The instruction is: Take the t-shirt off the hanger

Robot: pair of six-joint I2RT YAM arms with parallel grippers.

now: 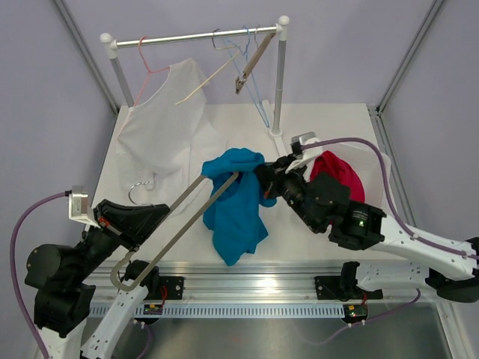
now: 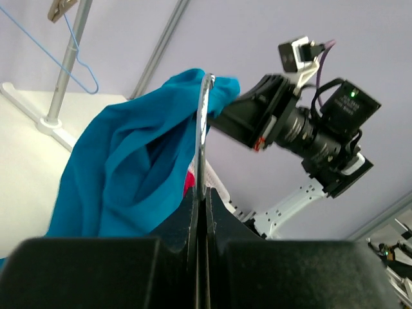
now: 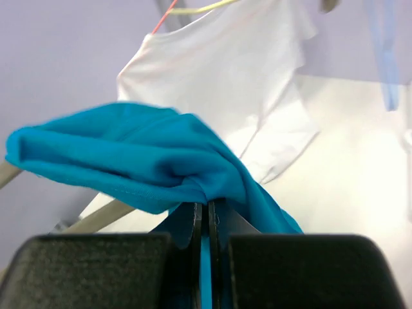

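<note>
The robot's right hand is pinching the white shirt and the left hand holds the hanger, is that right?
Not quite. The right gripper is pinching the blue t-shirt, not the white shirt, which hangs behind it, as the right wrist view shows. The left gripper does hold the hanger.

Hanger: far end hidden inside the teal t-shirt.
Red garment: lower part hidden behind the right arm.
Left arm: base cut off at the bottom edge.

Cloth, metal and plastic
The t-shirt is soft, matt teal cloth, creased; the hanger is smooth, dull grey-beige plastic with a shiny metal hook; the fingers are matt black plastic; the rail is glossy metal; the table is smooth matt white.
</note>
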